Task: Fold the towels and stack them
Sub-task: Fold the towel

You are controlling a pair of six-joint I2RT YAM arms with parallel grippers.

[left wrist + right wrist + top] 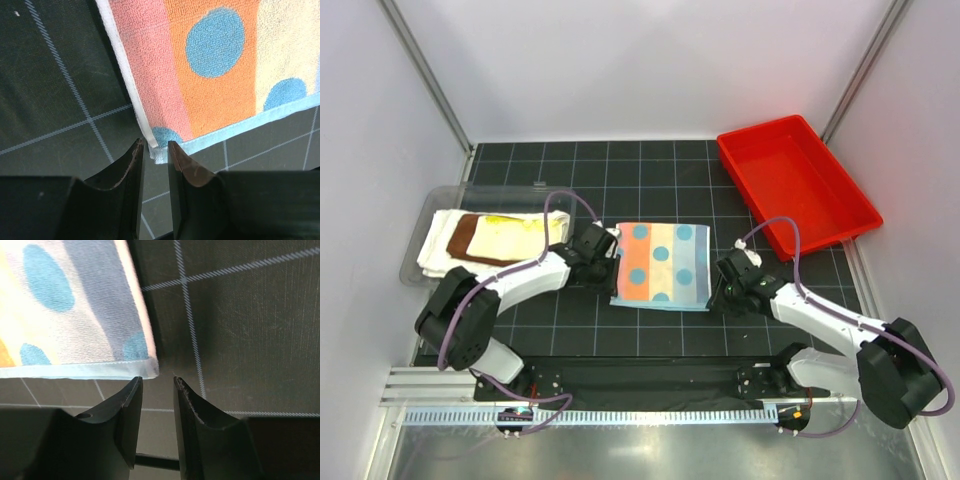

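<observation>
The pastel multicoloured towel (662, 264), striped with blue dots, lies folded flat on the black grid mat in the middle. My left gripper (607, 250) is at its left edge. In the left wrist view the fingers (155, 145) stand a narrow gap apart, with a corner of the towel (210, 75) at their tips, not pinched. My right gripper (722, 287) is at the towel's near right corner. In the right wrist view it (157, 380) is open and empty, with the towel corner (75, 325) just beyond the left fingertip. A cream-white towel (436, 248), a brown one (465, 238) and a yellow one (515, 238) lie stacked at the left.
The stack lies in a clear plastic tray (432, 203) at the mat's left edge. A red bin (795, 185) stands empty at the back right. White walls and metal posts close in the sides and back.
</observation>
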